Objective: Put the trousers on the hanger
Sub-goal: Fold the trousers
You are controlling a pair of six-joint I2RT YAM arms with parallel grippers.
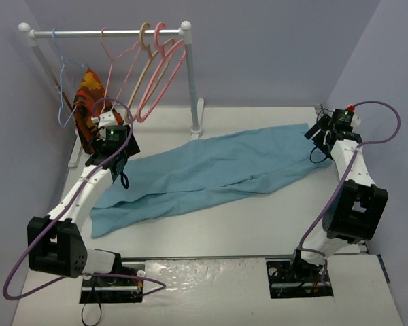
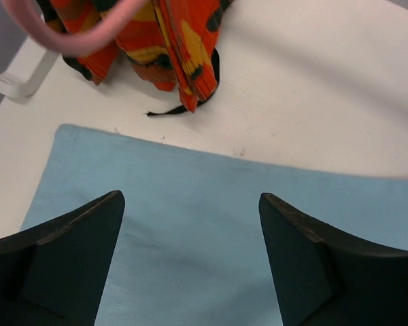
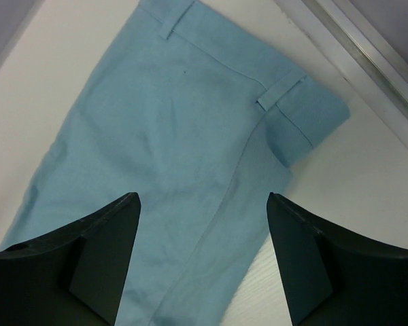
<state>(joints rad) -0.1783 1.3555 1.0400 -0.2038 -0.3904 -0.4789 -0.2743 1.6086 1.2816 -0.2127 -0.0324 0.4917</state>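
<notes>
The light blue-teal trousers (image 1: 211, 173) lie flat and wrinkled, running diagonally across the table from near left to far right. My left gripper (image 1: 122, 155) hovers over their left end, open, with only fabric (image 2: 190, 170) below the fingers (image 2: 75, 244). My right gripper (image 1: 317, 131) is open over the waistband end (image 3: 183, 115), where belt loops (image 3: 280, 93) show, and it holds nothing. The thin salmon-pink wire hanger (image 1: 114, 64) hangs on the rail at the back left, apart from both grippers.
A white clothes rail (image 1: 109, 32) on a post (image 1: 192, 81) stands at the back left, with a blue wire hanger (image 1: 61, 78), a beige hanger (image 1: 147, 58) and a thicker pink hanger (image 1: 164, 68). An orange, red and yellow patterned cloth (image 2: 156, 41) hangs just beyond the trousers' left end.
</notes>
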